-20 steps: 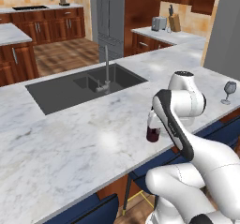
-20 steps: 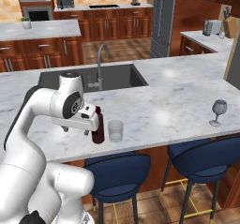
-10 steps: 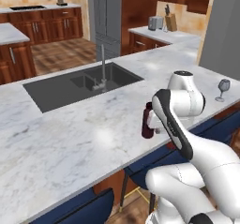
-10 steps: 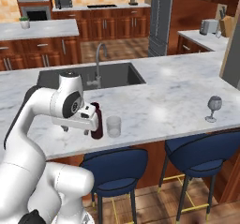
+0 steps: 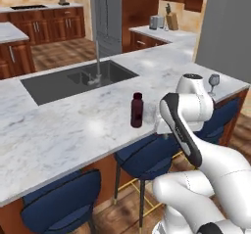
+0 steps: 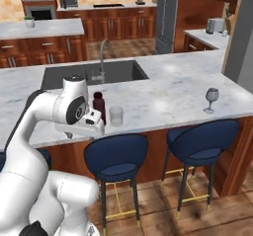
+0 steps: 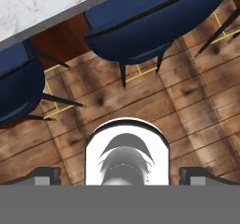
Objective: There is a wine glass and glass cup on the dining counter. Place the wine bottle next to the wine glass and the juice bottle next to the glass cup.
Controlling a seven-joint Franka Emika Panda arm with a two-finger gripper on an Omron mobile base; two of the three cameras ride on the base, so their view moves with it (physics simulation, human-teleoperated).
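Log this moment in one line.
gripper: open, empty | dark red bottle: upright beside glass cup | wine glass: apart, alone

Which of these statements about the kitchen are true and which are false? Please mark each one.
1. The dark red bottle stands upright on the dining counter. True.
2. The glass cup stands beside the wine glass. False: the cup is beside the bottle, and the wine glass stands apart, near the counter's far end.
3. The gripper grips the bottle. False: it is open and faces the wooden floor and blue stools.
4. The wine glass lies on its side. False: it stands upright.
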